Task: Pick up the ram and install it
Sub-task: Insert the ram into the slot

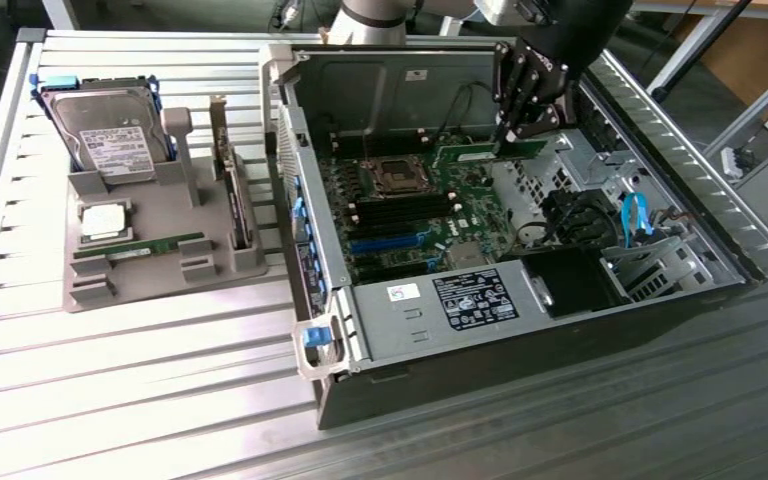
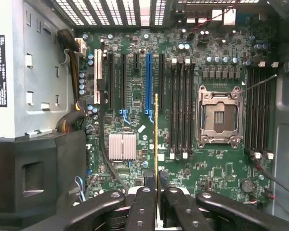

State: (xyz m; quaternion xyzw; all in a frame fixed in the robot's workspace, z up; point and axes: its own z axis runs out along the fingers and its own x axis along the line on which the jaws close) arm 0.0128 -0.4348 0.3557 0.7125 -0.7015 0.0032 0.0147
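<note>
**While the gripper pinches it, the ram hangs over the open case**

Where the arm reaches into the computer case, the gripper is clamped on the ram, its black fingers pressed against the two flat faces of the green stick. In the exterior view the stick juts from the fingertips toward that view's left, above the far part of the motherboard and just to that view's right of the processor socket.

Seen from the wrist, the ram runs edge-on as a thin gold-green line out of the gripper. It lies parallel to the slots, between the blue expansion slot and a bank of black memory slots. It sits in no slot.

The case is open on top, with upright metal walls on all sides. The power supply fills the near end, and cables, one of them blue, crowd the exterior view's right.

Beside the case, on the slatted metal table, a grey holder carries a hard drive, a square silver processor and a second green stick.
</note>
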